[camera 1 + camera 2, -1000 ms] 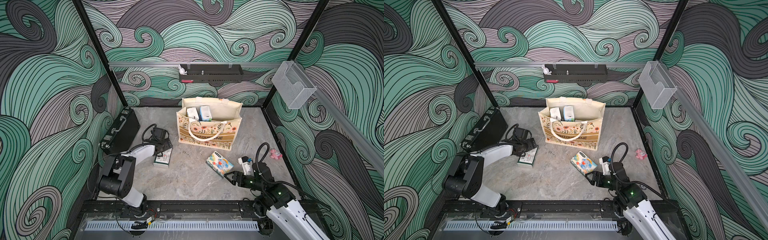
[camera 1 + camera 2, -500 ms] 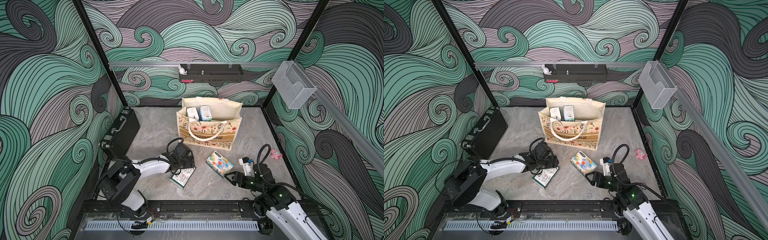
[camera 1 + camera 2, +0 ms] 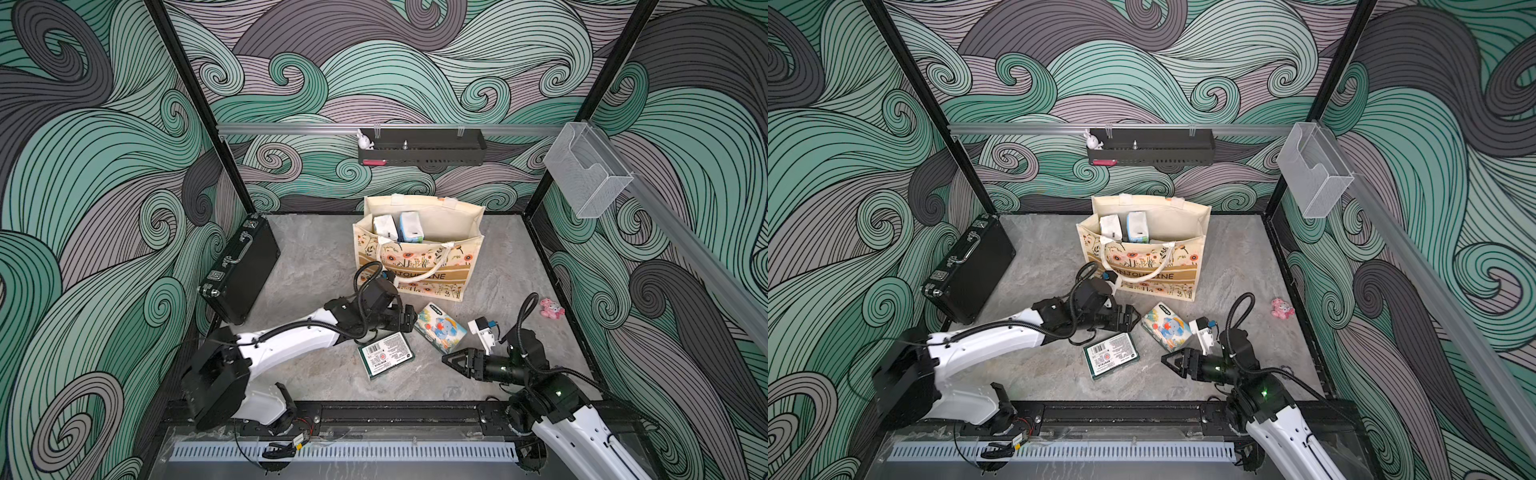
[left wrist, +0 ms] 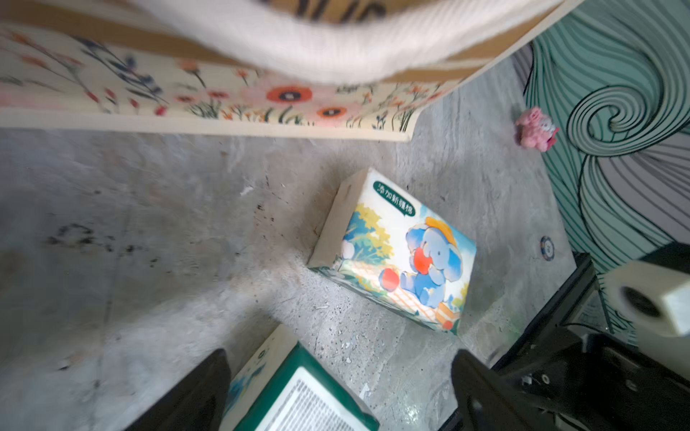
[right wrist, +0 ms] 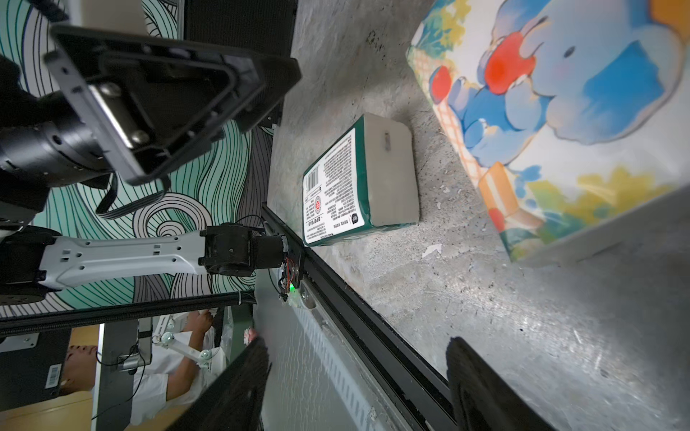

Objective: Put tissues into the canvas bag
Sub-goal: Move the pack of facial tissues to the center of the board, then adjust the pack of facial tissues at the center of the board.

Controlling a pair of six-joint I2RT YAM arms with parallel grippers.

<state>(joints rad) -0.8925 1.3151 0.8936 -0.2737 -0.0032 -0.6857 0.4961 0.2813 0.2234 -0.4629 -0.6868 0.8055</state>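
The cream canvas bag (image 3: 419, 253) (image 3: 1144, 255) stands upright at the back middle. A white pack (image 3: 384, 227) and a light blue pack (image 3: 411, 226) of tissues poke out of it. On the floor in front lie an elephant-print pack (image 3: 440, 328) (image 4: 403, 253) (image 5: 560, 93) and a dark green pack (image 3: 385, 355) (image 4: 298, 392) (image 5: 358, 186). My left gripper (image 3: 409, 316) (image 4: 339, 362) is open just above the green pack's far edge, holding nothing. My right gripper (image 3: 451, 359) (image 5: 358, 350) is open and empty, low over the floor just in front of the elephant pack, pointing at the green pack.
A black briefcase (image 3: 241, 270) leans against the left wall. A pink toy (image 3: 551, 308) (image 4: 535, 128) lies near the right wall. A black shelf (image 3: 422, 151) and a clear holder (image 3: 586, 174) hang on the walls.
My left arm has swept from beside the briefcase to the front middle, and the green pack has moved right with it, ending near the elephant pack. The right arm has barely moved.
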